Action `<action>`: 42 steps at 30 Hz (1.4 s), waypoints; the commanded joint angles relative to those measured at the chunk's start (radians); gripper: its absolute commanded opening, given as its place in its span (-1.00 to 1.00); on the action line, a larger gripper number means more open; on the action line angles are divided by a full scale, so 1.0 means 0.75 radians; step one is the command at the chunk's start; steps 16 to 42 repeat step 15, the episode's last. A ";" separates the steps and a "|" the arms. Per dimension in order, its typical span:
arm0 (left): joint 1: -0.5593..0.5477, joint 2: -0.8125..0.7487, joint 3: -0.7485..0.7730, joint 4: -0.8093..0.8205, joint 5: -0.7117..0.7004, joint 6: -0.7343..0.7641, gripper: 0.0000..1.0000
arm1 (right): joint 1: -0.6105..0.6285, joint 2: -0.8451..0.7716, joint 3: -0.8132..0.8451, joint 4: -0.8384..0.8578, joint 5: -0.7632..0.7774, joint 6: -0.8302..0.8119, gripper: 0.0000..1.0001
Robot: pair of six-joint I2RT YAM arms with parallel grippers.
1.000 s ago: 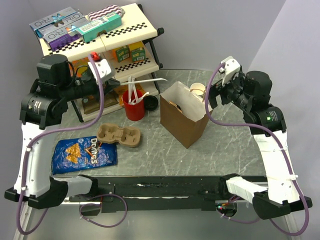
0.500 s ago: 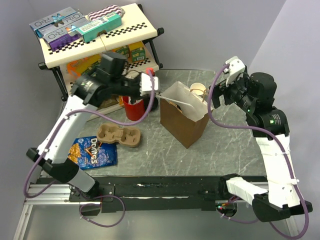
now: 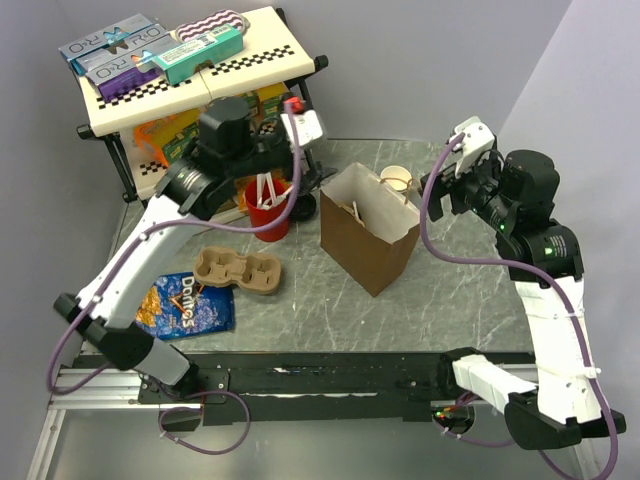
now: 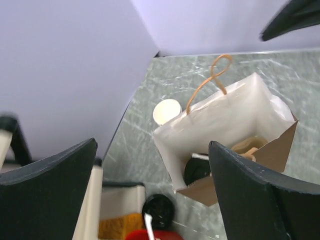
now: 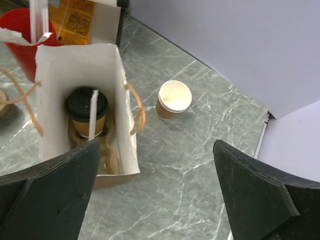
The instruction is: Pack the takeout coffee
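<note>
Black-lidded tan paper cup (image 5: 86, 106): sitting upright inside brown paper bag (image 5: 55, 62). Left end effector (image 4: 152, 175), right end effector (image 5: 150, 200): hovering agape, empty; best keeping clear of rope handle (image 5: 139, 112) at cup's 3 o'clock.

The left gripper (image 3: 303, 122) has withdrawn from the paper bag (image 3: 360, 255) toward the shelf rack (image 3: 190, 90), jaws apart. The white stick (image 5: 92, 116) it carried now lies inside the bag on the takeout coffee (image 5: 77, 104).

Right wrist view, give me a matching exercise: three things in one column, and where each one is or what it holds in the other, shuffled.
Things:
1. takeout coffee
2. lidless cup
3. red cup

Places or states:
A. holds white sticks
B. inside the paper bag
C. on the table, outside the bag

Pairs: 1-B, 2-C, 3-A
</note>
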 commanded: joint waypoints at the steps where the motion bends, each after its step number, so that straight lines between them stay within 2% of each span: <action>1: 0.066 -0.181 -0.219 0.257 -0.180 -0.231 0.99 | -0.010 -0.042 -0.010 -0.038 -0.037 0.024 1.00; 6: 0.205 -0.300 -0.357 0.323 -0.389 -0.393 0.99 | -0.008 0.001 0.017 -0.030 0.297 0.307 1.00; 8: 0.274 -0.327 -0.381 0.315 -0.440 -0.426 0.99 | -0.008 0.036 0.053 -0.034 0.349 0.372 1.00; 11: 0.332 -0.372 -0.443 0.331 -0.528 -0.448 0.99 | -0.004 0.038 0.074 0.003 0.317 0.385 1.00; 15: 0.383 -0.403 -0.455 0.335 -0.530 -0.471 0.99 | 0.007 0.105 0.198 0.007 0.274 0.403 1.00; 42: 0.383 -0.403 -0.455 0.335 -0.530 -0.471 0.99 | 0.007 0.105 0.198 0.007 0.274 0.403 1.00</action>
